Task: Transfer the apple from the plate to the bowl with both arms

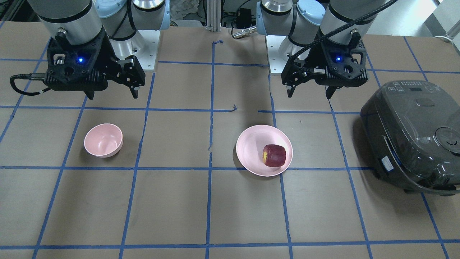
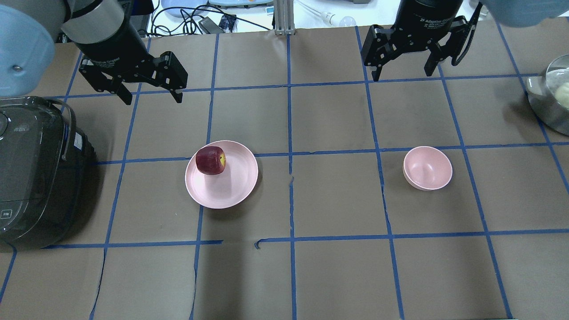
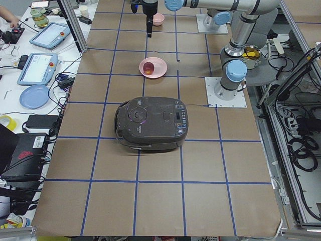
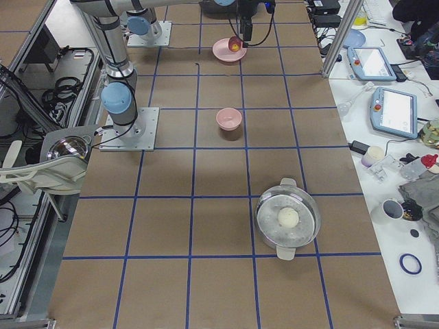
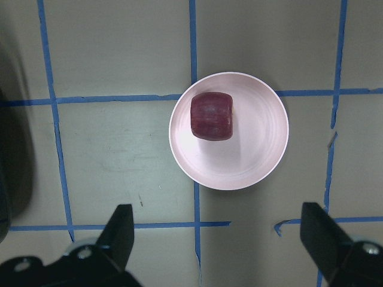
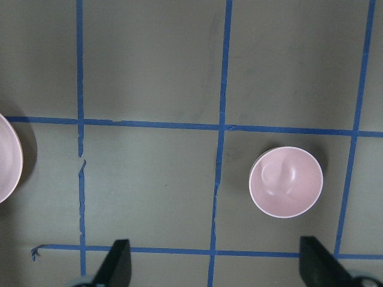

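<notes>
The dark red apple lies on the wide pink plate, toward its far left rim; both also show in the front view, the apple and the plate, and in the left wrist view, the apple and the plate. The small pink bowl stands empty to the right; it also shows in the front view and the right wrist view. My left gripper hangs open and empty above the table behind the plate. My right gripper hangs open and empty behind the bowl.
A dark rice cooker stands at the table's left end, left of the plate. A steel pot with a pale round thing inside sits at the right edge. Blue tape lines grid the brown table.
</notes>
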Motion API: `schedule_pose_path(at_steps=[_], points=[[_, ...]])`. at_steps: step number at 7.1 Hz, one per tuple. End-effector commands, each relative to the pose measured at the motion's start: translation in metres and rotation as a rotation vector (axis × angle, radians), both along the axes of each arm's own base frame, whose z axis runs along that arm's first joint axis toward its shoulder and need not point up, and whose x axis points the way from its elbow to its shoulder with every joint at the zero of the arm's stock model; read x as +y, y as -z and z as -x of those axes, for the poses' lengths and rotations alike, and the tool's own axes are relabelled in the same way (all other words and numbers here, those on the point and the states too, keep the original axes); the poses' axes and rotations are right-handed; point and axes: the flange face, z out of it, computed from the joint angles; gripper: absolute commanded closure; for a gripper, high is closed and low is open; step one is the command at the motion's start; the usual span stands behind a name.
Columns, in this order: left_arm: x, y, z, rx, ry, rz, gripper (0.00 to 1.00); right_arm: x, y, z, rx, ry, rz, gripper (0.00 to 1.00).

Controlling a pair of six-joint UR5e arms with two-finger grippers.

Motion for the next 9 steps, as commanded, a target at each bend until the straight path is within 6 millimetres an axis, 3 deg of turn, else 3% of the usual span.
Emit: schedule_pose_path(at_steps=[1, 9], points=[[-0.0025, 0.0005, 0.0003, 0.002, 0.0, 0.005, 0.0, 0.0, 0.0007, 0.0, 0.0, 0.0, -0.001, 0.0], [-0.0028, -0.001, 0.0, -0.001, 0.0, 0.008, 0.0, 0.0, 0.0007, 0.0, 0.0, 0.0, -0.001, 0.0]])
